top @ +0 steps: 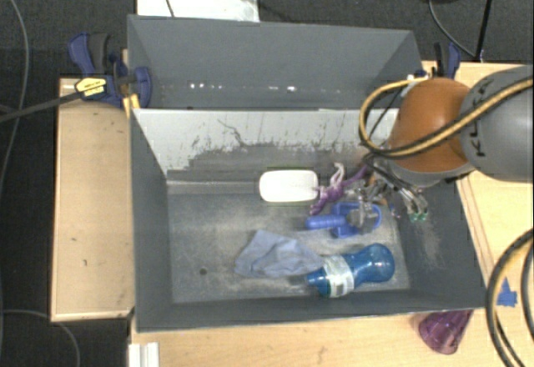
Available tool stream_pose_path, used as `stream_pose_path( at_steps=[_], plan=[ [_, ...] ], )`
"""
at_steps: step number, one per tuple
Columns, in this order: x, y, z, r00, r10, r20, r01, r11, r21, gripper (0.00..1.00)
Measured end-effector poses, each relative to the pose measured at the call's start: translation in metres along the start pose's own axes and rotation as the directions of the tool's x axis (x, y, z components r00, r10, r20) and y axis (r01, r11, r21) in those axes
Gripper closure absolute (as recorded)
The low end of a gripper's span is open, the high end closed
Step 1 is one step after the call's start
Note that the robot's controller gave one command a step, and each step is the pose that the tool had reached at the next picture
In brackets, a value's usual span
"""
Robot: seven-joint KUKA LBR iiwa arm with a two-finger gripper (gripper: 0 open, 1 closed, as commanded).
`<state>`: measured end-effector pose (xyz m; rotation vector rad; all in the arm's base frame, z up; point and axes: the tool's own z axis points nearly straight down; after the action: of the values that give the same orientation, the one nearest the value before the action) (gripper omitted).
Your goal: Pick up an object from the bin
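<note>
We find the gripper, whether spread or closed we cannot tell, low at the right of the grey metal bin, the small blue plastic piece just beside it leftward, long axis lying left-right.

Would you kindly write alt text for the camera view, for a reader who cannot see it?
The arm's gripper is low in the right of the grey bin, at a small blue plastic piece and a purple item. A white oval object lies just left of them; a blue bottle and a crumpled blue-grey cloth lie nearer the front wall.
</note>
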<state>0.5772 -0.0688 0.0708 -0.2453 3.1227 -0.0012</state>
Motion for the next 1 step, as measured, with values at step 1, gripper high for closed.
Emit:
stream_pose_path(
  at_steps=[1],
  plan=[
    [0.0000,0.0000,0.0000,1.000,-0.001,0.000,0.001,1.000,0.000,1.00]
  ],
)
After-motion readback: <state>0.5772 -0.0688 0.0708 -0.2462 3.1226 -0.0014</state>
